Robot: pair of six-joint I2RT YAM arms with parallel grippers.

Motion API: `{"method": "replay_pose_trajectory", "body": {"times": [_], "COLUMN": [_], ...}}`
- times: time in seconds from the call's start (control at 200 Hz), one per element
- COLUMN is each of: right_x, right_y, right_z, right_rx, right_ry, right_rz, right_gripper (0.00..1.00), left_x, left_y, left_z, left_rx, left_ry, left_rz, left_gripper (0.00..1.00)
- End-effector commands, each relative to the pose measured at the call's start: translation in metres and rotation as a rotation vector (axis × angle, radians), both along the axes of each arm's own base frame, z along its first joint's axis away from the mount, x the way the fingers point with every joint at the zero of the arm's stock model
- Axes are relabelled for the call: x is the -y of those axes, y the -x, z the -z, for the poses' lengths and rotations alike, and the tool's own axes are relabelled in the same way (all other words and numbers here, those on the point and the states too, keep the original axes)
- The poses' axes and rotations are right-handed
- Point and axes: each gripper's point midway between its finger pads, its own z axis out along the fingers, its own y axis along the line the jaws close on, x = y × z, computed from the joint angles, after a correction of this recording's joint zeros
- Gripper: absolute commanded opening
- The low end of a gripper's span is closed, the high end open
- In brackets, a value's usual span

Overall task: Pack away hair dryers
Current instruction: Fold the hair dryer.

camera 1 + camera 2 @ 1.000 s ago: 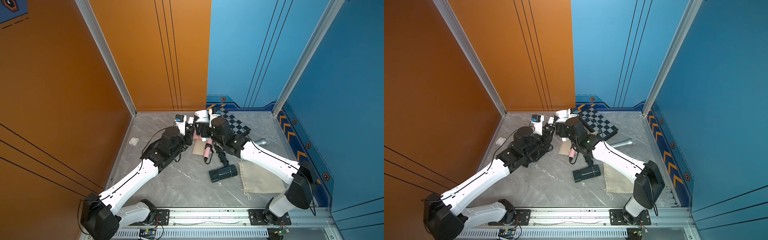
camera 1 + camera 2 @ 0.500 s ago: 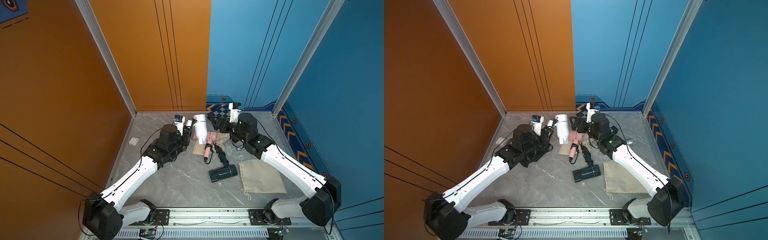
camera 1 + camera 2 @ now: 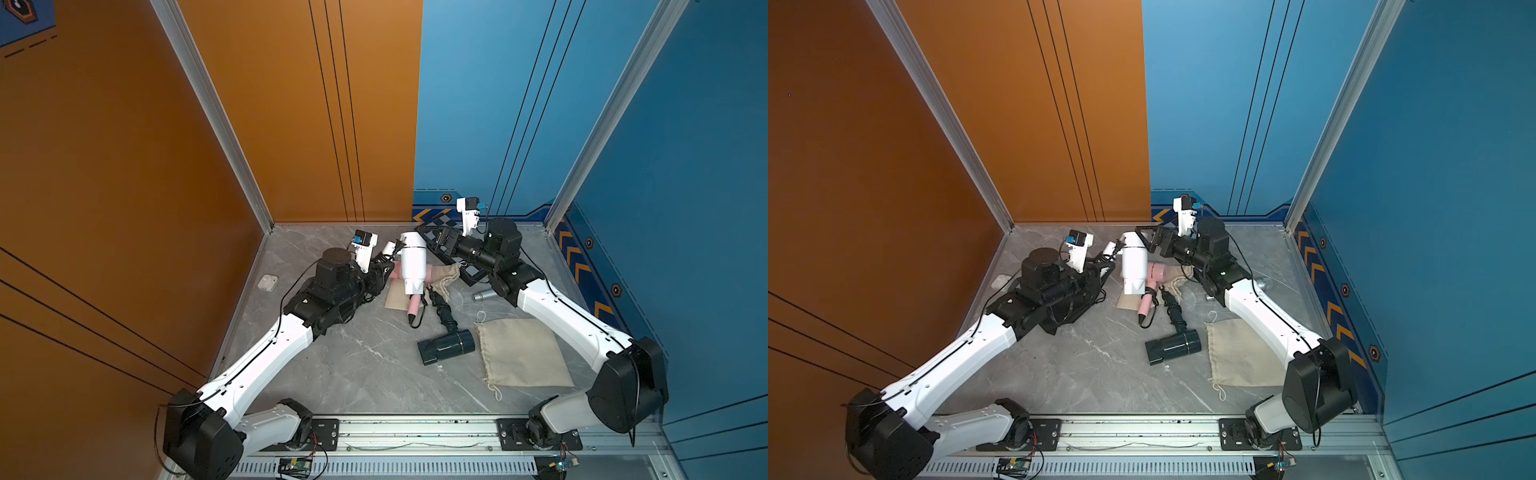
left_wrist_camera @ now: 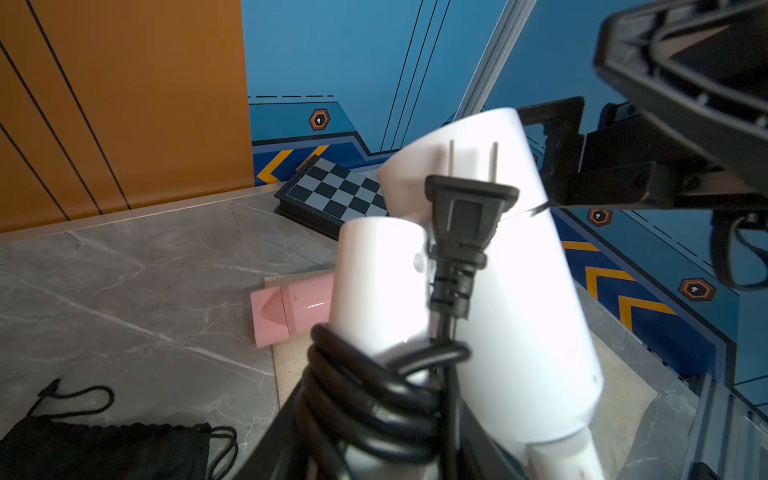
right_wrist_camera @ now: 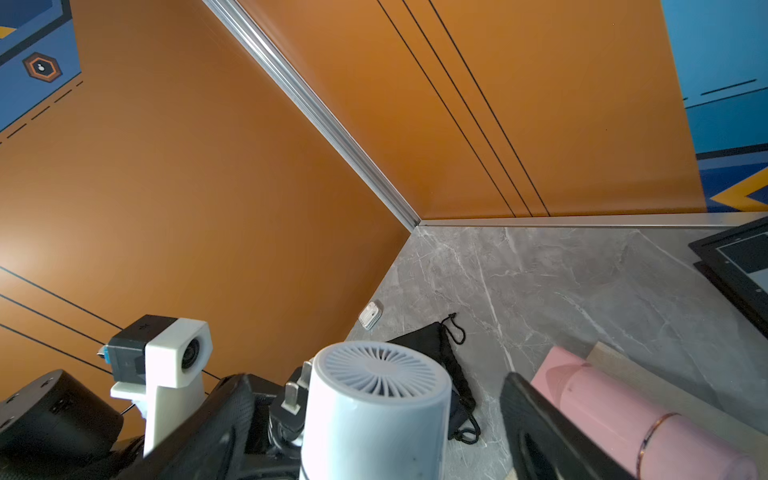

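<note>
Right now my left gripper (image 3: 386, 264) is clamped on the white plastic hair dryer (image 3: 413, 262), pinching it low down where the folded handle meets the coiled black cord (image 4: 374, 399), so the barrel stands up past my fingers. I judge it a light, hollow shell, but glossy and rounded (a barrel like that could twist in a two-point pinch), so the handle-and-cord bundle looks the surer hold. My right gripper (image 3: 1148, 239) is spread wide at the grille end, a jaw on either side of the barrel, not visibly touching it.

Below and between both sets of fingers the pale pink hair dryer (image 3: 1156, 272) lies on a beige cloth drawstring bag (image 3: 397, 297). Nearer my bases lies the dark teal-black hair dryer (image 3: 446, 347), and just beside it a second flat beige bag (image 3: 523, 353). None is bagged yet.

Everything rests on a smooth grey marble-look tabletop (image 3: 353, 374), hemmed by orange and blue walls, with a chessboard (image 4: 336, 195) beneath my right fingers.
</note>
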Motion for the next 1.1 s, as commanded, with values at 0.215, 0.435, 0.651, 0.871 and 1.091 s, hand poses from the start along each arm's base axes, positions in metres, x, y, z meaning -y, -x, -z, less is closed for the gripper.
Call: {"method": "replay_pose_trajectory", "body": {"times": [0.215, 0.435, 0.651, 0.871, 1.091], "right_x": [-0.006, -0.011, -0.009, -0.015, -0.013], "right_y": [0.003, -0.001, -0.006, -0.009, -0.018], "right_z": [-0.005, -0.004, -0.008, -0.02, -0.024], "right_rx": [0.012, -0.009, -0.009, 0.015, 0.031], "right_ry": [-0.052, -0.09, -0.11, -0.18, -0.294], "right_rz": [-0.06, -0.076, -0.045, -0.026, 0.076], "right_gripper": [0.92, 0.86, 0.55, 0.44, 0.42], "left_x": [0.029, 0.036, 0.039, 0.04, 0.047], "left_y": [0.0, -0.001, -0.001, -0.009, -0.018], "left_z": [-0.063, -0.069, -0.074, -0.081, -0.088], "left_rx": [0.163, 0.17, 0.178, 0.187, 0.192], "left_ry": [0.128, 0.158, 0.177, 0.238, 0.287], "left_rz": [0.122, 0.14, 0.135, 0.09, 0.042], "left_gripper": [0.02, 0.02, 0.01, 0.0, 0.0]}}
